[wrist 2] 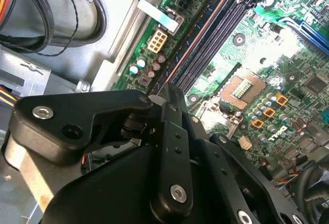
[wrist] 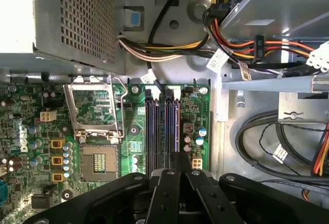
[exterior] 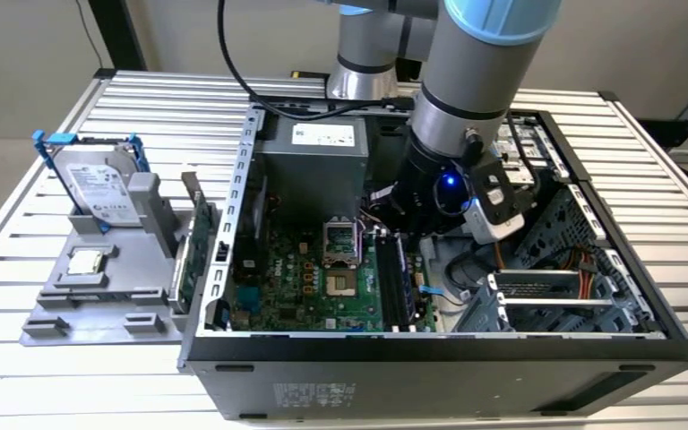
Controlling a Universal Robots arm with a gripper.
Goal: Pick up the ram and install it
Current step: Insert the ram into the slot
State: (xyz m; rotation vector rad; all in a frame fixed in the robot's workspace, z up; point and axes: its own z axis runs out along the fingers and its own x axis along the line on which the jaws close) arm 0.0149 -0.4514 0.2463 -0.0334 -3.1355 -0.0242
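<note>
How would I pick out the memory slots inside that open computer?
Start at the open computer case, then find the green board on its floor. Beside the square metal processor socket run the memory slots: long, narrow, dark strips lying side by side, where neighbours are small and squat.

The green motherboard (wrist: 134, 131) is lying flat in the case, its open processor socket (wrist: 96, 131) sitting beside the long dark memory slots (wrist: 162, 131). The black tool (wrist: 175, 170) is hovering over those slots. Coloured cables (wrist: 241, 44) are running past the slots' far end.
</note>
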